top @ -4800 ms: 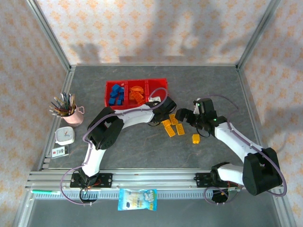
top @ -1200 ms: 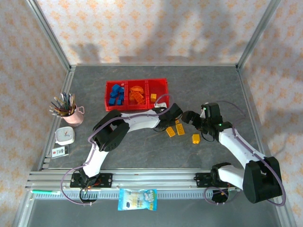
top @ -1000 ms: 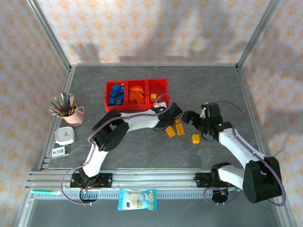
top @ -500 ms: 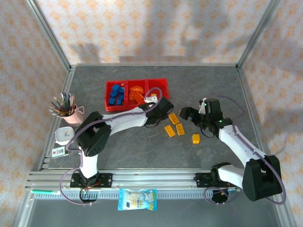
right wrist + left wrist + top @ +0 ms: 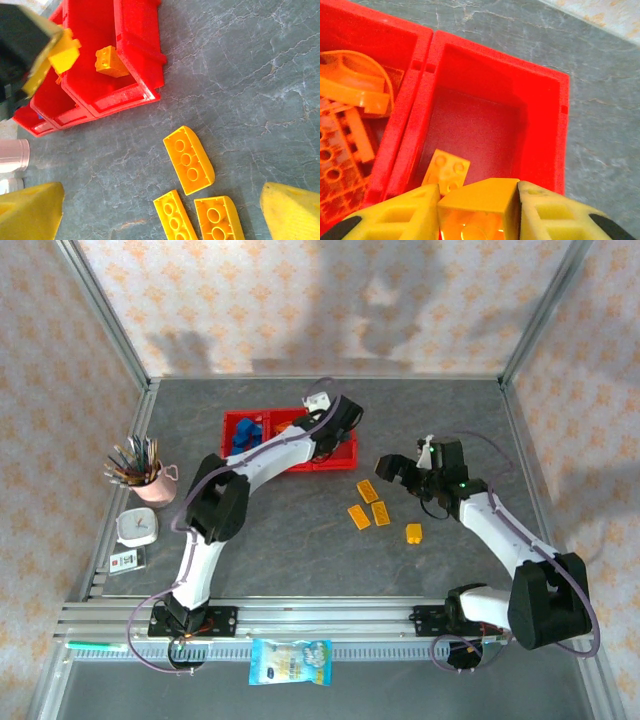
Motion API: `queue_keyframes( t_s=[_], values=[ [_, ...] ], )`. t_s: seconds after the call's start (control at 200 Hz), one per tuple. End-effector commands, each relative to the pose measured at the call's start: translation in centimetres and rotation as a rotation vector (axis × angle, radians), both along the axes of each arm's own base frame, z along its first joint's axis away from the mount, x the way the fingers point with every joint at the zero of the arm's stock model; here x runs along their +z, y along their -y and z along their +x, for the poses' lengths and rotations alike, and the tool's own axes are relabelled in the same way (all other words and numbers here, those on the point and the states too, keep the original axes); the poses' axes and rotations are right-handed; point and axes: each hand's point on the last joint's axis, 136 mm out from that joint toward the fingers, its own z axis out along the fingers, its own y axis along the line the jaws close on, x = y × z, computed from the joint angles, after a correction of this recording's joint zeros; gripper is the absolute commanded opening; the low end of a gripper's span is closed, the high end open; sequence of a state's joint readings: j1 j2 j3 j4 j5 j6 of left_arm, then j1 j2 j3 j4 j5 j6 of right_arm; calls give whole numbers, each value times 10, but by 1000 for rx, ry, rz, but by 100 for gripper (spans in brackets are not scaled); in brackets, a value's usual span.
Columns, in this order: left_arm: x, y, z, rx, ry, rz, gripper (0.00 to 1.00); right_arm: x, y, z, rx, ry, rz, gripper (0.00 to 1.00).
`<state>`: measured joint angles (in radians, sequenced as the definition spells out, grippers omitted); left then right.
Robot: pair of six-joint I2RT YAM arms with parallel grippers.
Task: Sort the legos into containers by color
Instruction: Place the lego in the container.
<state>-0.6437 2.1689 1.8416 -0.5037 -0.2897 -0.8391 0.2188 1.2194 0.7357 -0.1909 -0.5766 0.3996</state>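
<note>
L gripper (image 5: 479, 194) is clamped on a yellow brick (image 5: 476, 216), w/ its matte yellow fingers (image 5: 415, 212) pressing both sides. We see it hanging over the right-hand bay of the tray (image 5: 420, 87). The tray is bright red opaque plastic w/ low walls, its square bays in a row and small notches at the dividers. A studded yellow square (image 5: 446, 171) lies flat on that bay's floor, near the divider. The mid bay holds orange parts: a curved arc (image 5: 355, 87) and a flat plate (image 5: 337, 165) w/ round holes. Blue bricks (image 5: 245, 435) sit in the left bay. R gripper (image 5: 393, 469) has its pads spread wide, holding nothing, above the grey marbled table (image 5: 300, 560). Under it lie three loose yellow bricks (image 5: 189, 160), upside down, each w/ one rounded end, close together and apart from the tray. A fourth, chunkier one (image 5: 413, 533) lies nearer the arm bases. Vs half a sec ago, L gripper was at the tray's near edge and is now further in, over the bay. A sec ago it was down by the loose yellow bricks. R gripper has barely shifted and is still wide.
</note>
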Motion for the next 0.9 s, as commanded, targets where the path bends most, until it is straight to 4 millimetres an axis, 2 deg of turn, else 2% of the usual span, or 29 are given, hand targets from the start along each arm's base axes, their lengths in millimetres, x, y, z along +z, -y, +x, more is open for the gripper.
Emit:
queue_keyframes(
  t_s=[0.0,0.055,0.115,0.23,0.33,0.46,0.556,0.686,0.721,0.736,0.761,0.896],
  values=[
    [-9,-13,11,-11,-28,110,42,20,-1,11,-8,53,13,100],
    [-7,-10,17,-22,-24,105,49,20,-1,11,-8,52,13,100],
    [-3,-7,20,-27,-14,98,53,21,-1,11,-8,52,12,100],
    [10,-6,18,-45,-2,79,57,21,-2,10,-2,52,9,100],
    [20,-4,8,-72,-9,44,57,19,-3,8,8,39,10,100],
    [35,4,-16,-128,-2,-20,59,13,-2,1,18,17,-9,100],
    [39,10,-38,-151,-14,-54,61,7,-1,-5,23,-7,-20,100],
    [36,19,-72,-159,-44,-84,63,-5,3,-16,11,-45,-32,100],
    [27,23,-81,-155,-64,-93,64,-10,5,-18,4,-58,-39,100],
    [37,24,-85,-155,-50,-114,65,-13,5,-19,0,-66,-41,99],
    [37,28,-91,-162,-50,-129,66,-9,7,-21,-3,-50,-40,100],
    [25,48,-117,-169,-77,-196,69,-24,11,-31,-18,-81,-49,100]
  ],
)
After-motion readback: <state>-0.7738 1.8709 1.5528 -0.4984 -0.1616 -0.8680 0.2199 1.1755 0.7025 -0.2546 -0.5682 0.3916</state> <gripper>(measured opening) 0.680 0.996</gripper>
